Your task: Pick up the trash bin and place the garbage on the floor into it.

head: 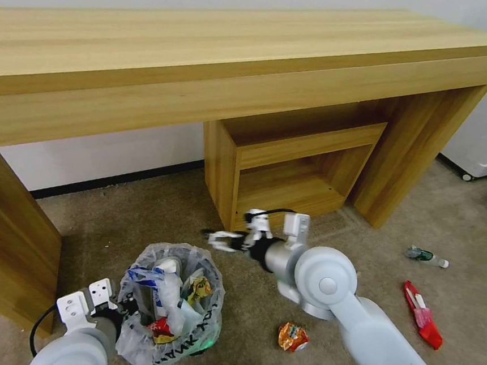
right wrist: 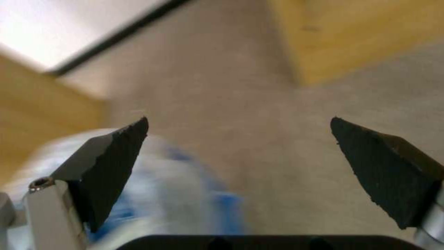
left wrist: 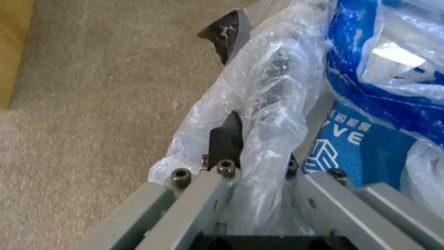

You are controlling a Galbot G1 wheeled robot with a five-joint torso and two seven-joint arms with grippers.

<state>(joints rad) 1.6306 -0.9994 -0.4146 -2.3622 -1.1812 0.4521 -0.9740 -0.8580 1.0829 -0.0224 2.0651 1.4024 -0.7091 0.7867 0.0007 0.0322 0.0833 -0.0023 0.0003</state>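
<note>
Left gripper: jaws clamped on the rim of the bin, one jaw outside the wall, the other inside against the bag liner. Plastic is bunched between them. Judgement: a rim pinch keeps the mouth facing up and open, so litter can be dropped in from above while the arm carries the bin.

Bin sits low on the floor, just beside the left wrist. Already holds a blue-white carton, a red wrapper and other scraps, packed close to the inner jaw.

Right gripper: jaws wide apart, nothing between them; bare carpet shows through the gap in the right wrist view. It hangs above the floor just past the bin's far edge, in front of the small shelf unit under the worktop. Judgement: empty and spread, so between pickups rather than carrying.

Garbage left on the floor, all well apart from the right jaws:
- orange wrapper, near the right arm's elbow
- red packet, farther out
- bottle, farthest out

Judgement: task partly done; three items outstanding. The orange wrapper is nearest the bin.
</note>
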